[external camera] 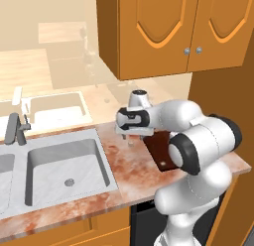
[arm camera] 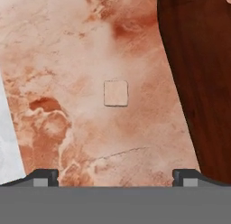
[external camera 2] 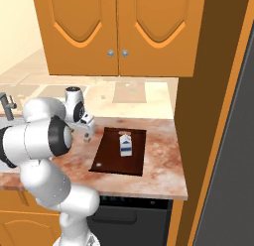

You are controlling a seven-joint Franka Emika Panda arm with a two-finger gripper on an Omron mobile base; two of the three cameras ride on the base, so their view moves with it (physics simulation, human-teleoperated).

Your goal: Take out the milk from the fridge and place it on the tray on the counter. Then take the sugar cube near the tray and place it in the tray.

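Note:
The milk, a small white carton with a blue band, stands upright on the dark brown tray on the counter. The sugar cube lies on the mottled stone just left of the tray, and it is a tiny pale speck in the right base view. My gripper hangs directly above the cube, open, with nothing between its fingertips. From the base it shows pointing down beside the tray's far-left corner.
A pale grey double sink with a faucet is set in the counter left of the gripper; its rim shows in the hand view. Orange wall cabinets hang overhead. A tall grey panel stands at the right.

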